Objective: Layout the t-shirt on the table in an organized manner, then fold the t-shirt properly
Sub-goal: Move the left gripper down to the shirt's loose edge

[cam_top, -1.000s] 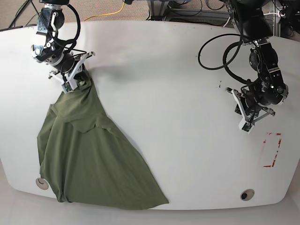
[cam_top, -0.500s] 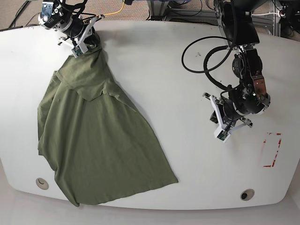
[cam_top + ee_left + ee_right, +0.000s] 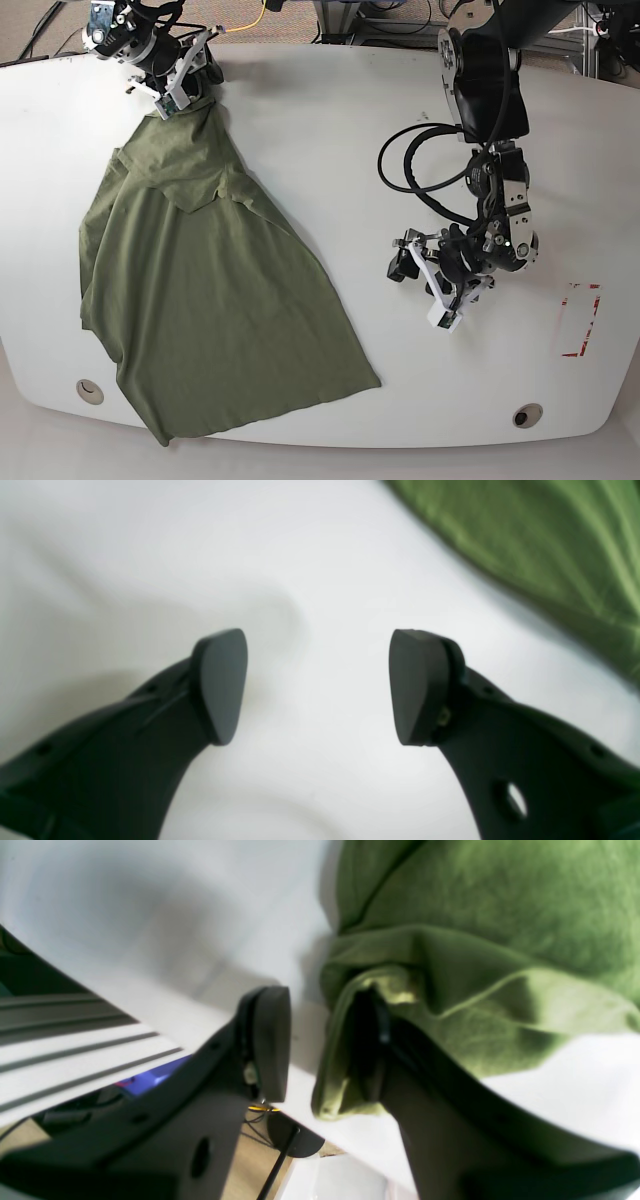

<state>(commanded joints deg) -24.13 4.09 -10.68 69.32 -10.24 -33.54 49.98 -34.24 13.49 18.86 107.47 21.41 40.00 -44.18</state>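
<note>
**Shirt draped on one finger at the counter's far corner**

The olive t-shirt (image 3: 210,290) lies spread across the side of the white counter (image 3: 330,150) that shows on the left of the base view, narrowing to a bunched corner at the far edge. There the right end effector (image 3: 320,1050) stands partly parted, a fold of fabric draped over one finger, the other finger clear of it. The left end effector (image 3: 317,685) hovers wide apart over bare counter, holding nothing, near the shirt's edge. A red tape rectangle (image 3: 578,320) sits beyond it.
</note>
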